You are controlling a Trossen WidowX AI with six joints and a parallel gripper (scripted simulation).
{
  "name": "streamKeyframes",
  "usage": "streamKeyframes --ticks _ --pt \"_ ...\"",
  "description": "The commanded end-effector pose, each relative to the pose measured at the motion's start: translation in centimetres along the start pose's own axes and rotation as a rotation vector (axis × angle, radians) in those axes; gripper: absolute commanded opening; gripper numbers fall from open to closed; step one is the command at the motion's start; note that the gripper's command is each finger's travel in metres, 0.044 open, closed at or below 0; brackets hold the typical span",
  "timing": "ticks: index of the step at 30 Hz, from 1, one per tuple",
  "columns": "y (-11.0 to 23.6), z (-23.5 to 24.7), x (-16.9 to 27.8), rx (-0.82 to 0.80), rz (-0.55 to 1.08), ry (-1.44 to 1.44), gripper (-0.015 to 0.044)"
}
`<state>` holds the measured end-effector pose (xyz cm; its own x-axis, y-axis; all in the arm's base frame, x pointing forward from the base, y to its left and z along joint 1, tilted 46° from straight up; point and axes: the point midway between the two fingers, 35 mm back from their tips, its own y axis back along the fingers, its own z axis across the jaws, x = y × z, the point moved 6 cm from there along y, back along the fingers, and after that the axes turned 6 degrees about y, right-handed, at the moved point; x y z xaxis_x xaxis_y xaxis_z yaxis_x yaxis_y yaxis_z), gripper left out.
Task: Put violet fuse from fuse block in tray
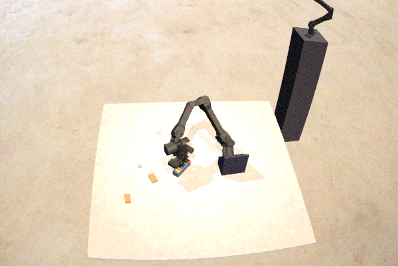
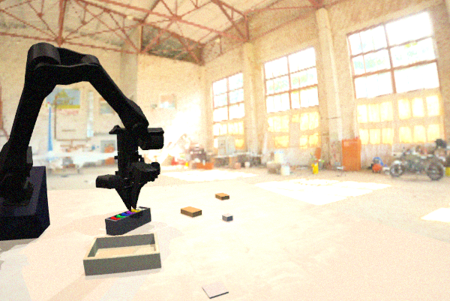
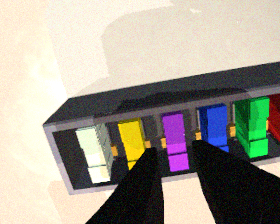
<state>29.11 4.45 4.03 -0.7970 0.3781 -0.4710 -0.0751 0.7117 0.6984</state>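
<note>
The gripper (image 3: pixel 171 163) is low in the wrist frame, fingers slightly apart and gripping nothing, tips straddling the violet fuse (image 3: pixel 175 141), which sits seated mid-frame in the fuse block (image 3: pixel 91 106). My worry is the tight gap: drift sideways and a finger clips the yellow fuse (image 3: pixel 131 141) or blue fuse (image 3: pixel 213 125). The tray (image 2: pixel 121 261) waits at lower left of the exterior view.

Overexposed, grainy, soft focus; window glare washes floor; faint pale shadows under arm.
</note>
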Motion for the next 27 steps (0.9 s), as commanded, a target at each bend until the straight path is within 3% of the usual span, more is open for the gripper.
streamKeyframes --ticks 1,27 --pt "-0.4 -0.1 0.1 0.007 0.0 0.007 0.0073" --pt "-1.4 -0.1 0.1 0.008 0.0 0.007 0.0073"
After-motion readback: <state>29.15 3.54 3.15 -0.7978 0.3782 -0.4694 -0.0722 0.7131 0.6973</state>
